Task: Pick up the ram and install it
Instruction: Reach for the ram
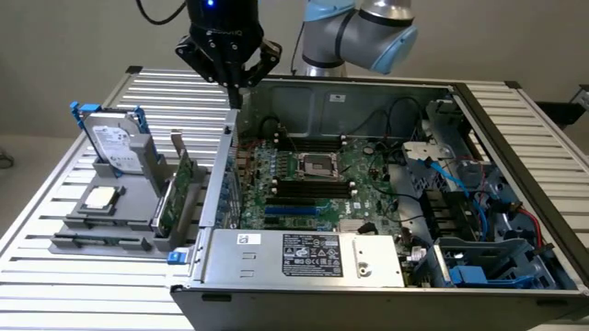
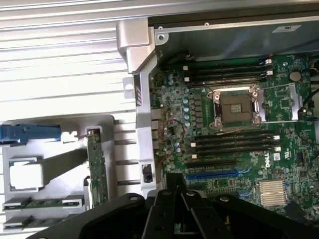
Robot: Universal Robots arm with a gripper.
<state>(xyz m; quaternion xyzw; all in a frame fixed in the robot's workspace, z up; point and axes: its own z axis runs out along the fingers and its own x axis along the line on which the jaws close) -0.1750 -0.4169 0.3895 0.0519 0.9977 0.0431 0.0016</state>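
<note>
Exterior view: ram [image 1: 99, 241] in gray tray [image 1: 129, 207], long axis L-R; gripper [image 1: 241, 87] pressed together, empty.

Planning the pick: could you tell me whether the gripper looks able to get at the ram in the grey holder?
Likely yes: the ram lies uncovered in the grey holder, nothing above it; the gripper, shut, hangs above the case wall.

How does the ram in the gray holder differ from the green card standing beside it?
The ram is a slim, narrow strip; the green card is far broader. The ram sits low in the gray holder; the green card stands tall on its edge. Both are green circuit boards outside the computer case.
</note>
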